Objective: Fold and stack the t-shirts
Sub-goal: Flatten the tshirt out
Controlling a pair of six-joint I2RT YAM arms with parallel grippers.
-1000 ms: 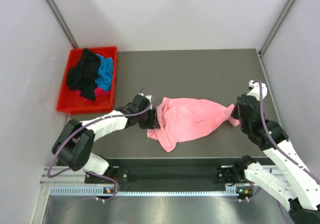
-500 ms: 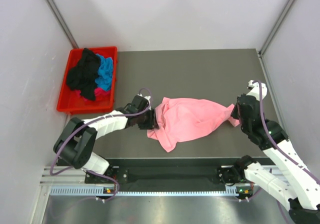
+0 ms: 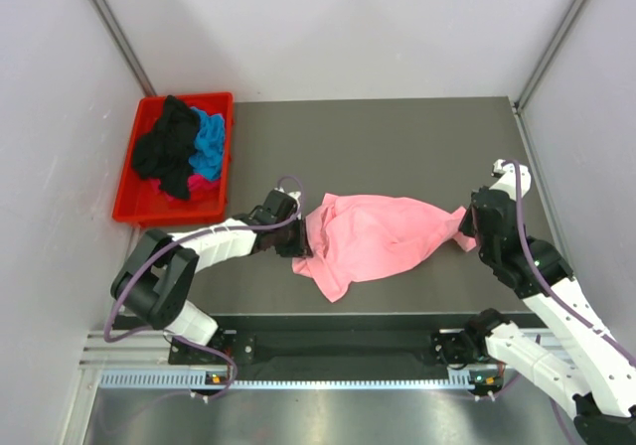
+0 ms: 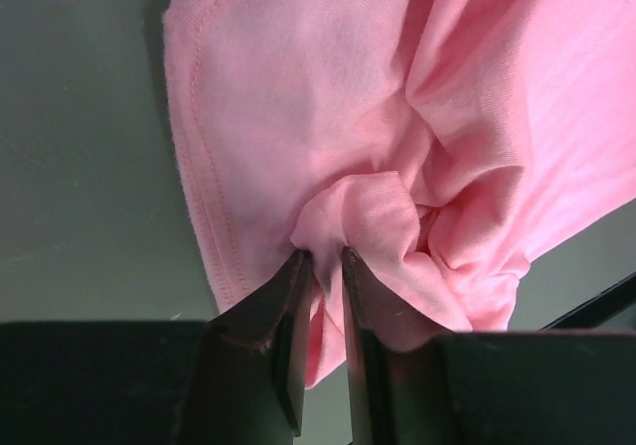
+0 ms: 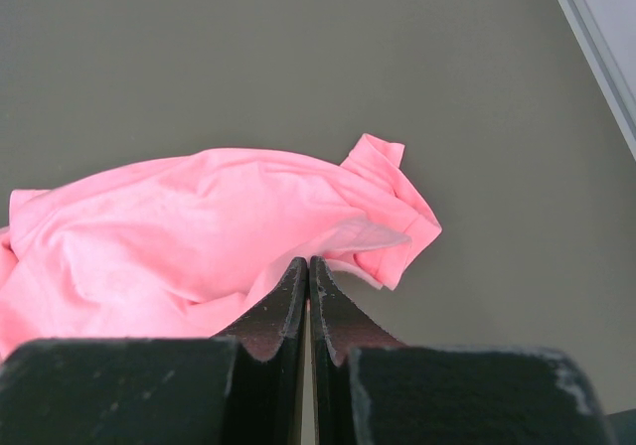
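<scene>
A light pink t-shirt lies crumpled in the middle of the dark table. My left gripper is at its left edge. In the left wrist view its jaws stand narrow and pinch a bunched fold of the pink t-shirt. My right gripper is at the shirt's right end. In the right wrist view this gripper is shut, and a thin edge of the pink t-shirt runs up into its tips. Black, bright blue and magenta t-shirts lie heaped in the bin.
The red plastic bin stands at the table's left edge, behind my left arm. White walls close in the table on the left, back and right. The arms' mounting rail runs along the near edge.
My left gripper's jaws have narrowed onto a fold at the pink t-shirt's left edge, bunching it slightly. The right arm and the rest of the shirt have not moved.
</scene>
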